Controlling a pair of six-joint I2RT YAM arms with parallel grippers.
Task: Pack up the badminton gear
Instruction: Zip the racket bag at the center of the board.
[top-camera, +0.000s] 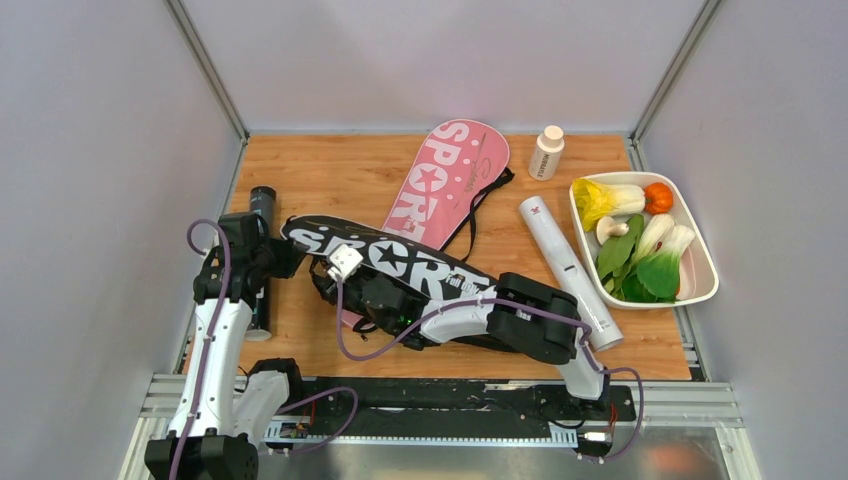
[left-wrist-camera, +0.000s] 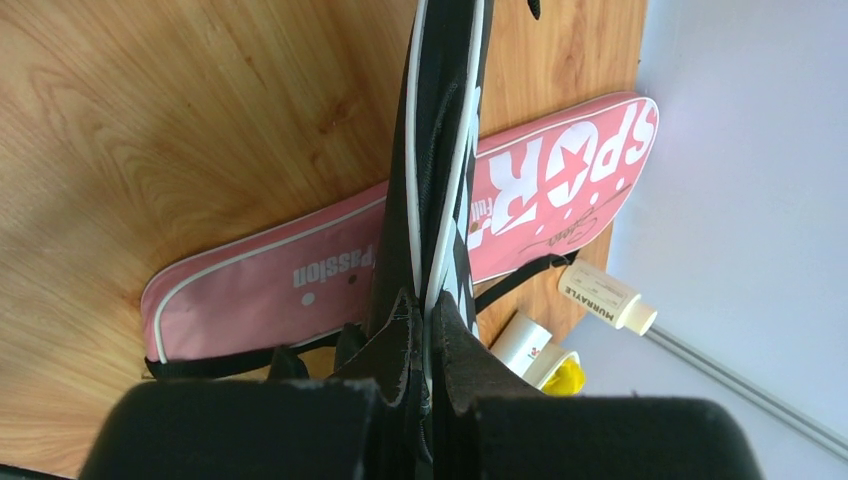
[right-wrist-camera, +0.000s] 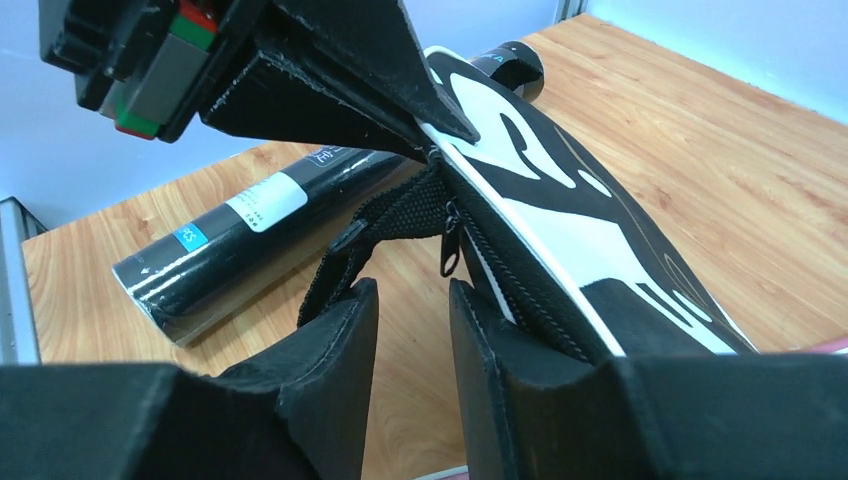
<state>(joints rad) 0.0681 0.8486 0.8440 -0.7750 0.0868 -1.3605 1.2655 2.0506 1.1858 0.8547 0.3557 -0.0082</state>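
The black "SPORT" bag (top-camera: 400, 262) lies tilted across the middle of the table, over the lower end of the pink "SPORT" bag (top-camera: 450, 180). My left gripper (top-camera: 287, 255) is shut on the black bag's left end and holds its edge (left-wrist-camera: 440, 200) off the wood. In the right wrist view my right gripper (right-wrist-camera: 413, 290) stands open just short of the bag's zipper pull (right-wrist-camera: 450, 255), with nothing between its fingers. A black tube (top-camera: 262, 262) lies at the left. A white tube (top-camera: 568, 270) lies at the right. No rackets or shuttlecocks show.
A small white bottle with a beige cap (top-camera: 546, 152) stands at the back right. A white tray (top-camera: 705, 285) of toy vegetables sits against the right wall. Grey walls close in the left, back and right sides. The metal rail (top-camera: 440, 400) runs along the near edge.
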